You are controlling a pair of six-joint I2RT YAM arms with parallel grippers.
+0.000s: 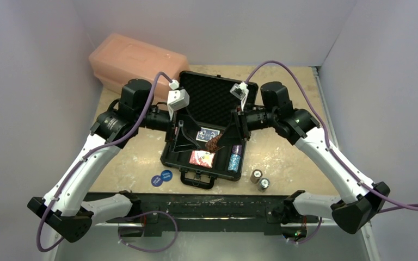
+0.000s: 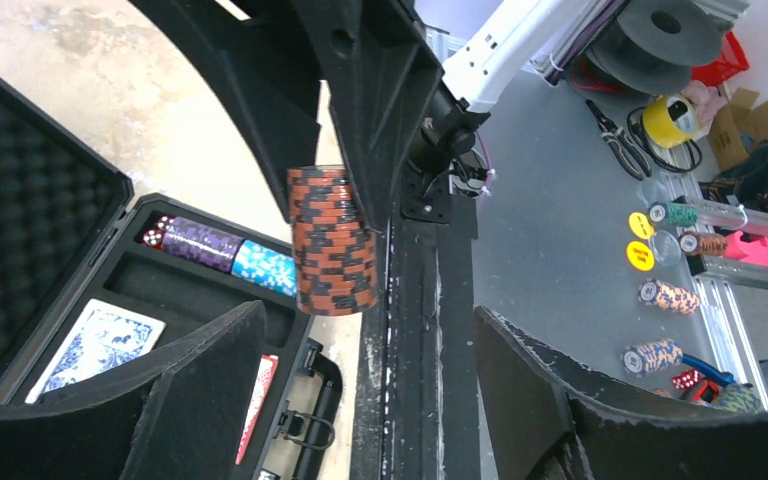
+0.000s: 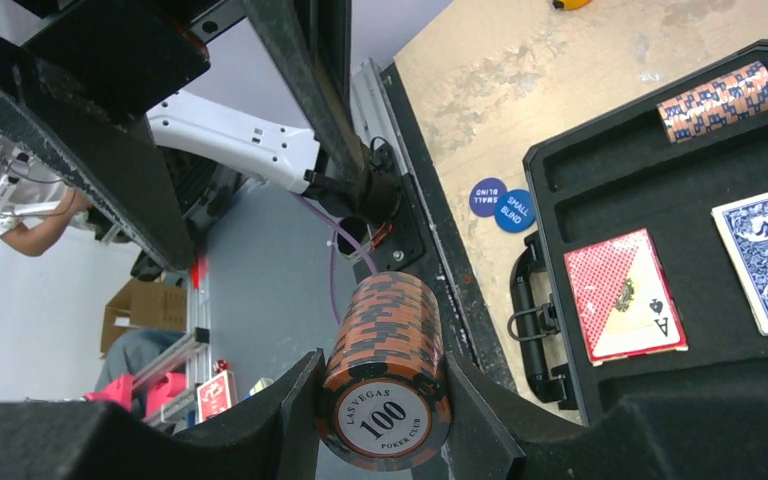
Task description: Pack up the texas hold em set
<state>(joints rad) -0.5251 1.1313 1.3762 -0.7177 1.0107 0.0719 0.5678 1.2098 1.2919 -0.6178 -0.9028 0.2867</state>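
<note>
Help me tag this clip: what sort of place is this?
Probably a robotics lab: a left arm and right arm bolted to a walled-in table, with a tape roll and pliers lying beyond it.

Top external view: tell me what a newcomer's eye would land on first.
The open black briefcase sits in the middle of the table, the right jaws clamped on an orange chip stack over its base. A pink box fills the far left corner, and two blue discs lie by the case's near left corner.
</note>
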